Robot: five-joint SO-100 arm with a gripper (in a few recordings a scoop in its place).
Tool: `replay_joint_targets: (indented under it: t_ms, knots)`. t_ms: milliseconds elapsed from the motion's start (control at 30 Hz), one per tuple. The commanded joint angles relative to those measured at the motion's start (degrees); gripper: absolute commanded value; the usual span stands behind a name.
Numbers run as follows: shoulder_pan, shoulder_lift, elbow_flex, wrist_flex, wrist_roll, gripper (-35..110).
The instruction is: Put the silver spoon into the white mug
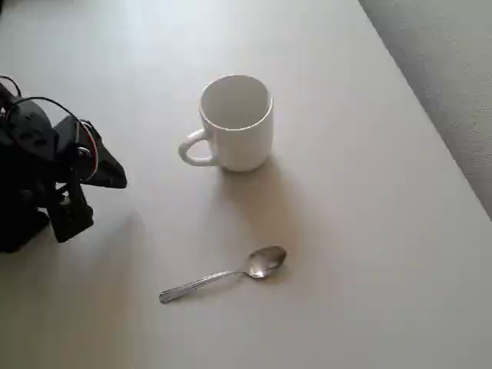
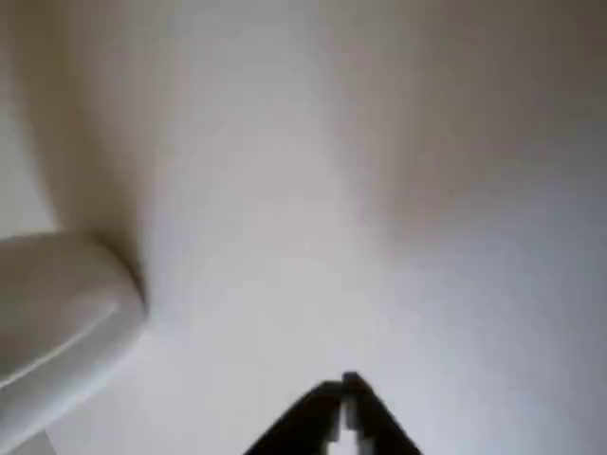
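Note:
The white mug [image 1: 238, 127] stands upright near the middle of the table, with its handle pointing left and nothing inside. The silver spoon [image 1: 227, 274] lies flat below the mug in the overhead view, bowl to the right and handle running down-left. My black gripper [image 1: 115, 175] hovers at the left edge, well apart from both, with its tip pointing right. In the wrist view the fingertips [image 2: 353, 387] meet with nothing between them, and a blurred white shape at the left looks like the mug [image 2: 57, 313].
The pale table [image 1: 369, 231] ends along a diagonal edge at the upper right, with a grey wall [image 1: 453, 69] beyond it. Black cables loop over the arm body [image 1: 31, 177] at the left.

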Motion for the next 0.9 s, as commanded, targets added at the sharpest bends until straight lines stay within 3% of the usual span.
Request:
replay_joint_targets:
  t_ms: [0, 867]
  knots:
    - [0.18, 0.53, -0.18, -0.18, -0.35, -2]
    - [0.79, 0.53, -0.18, 0.00, -0.18, -2]
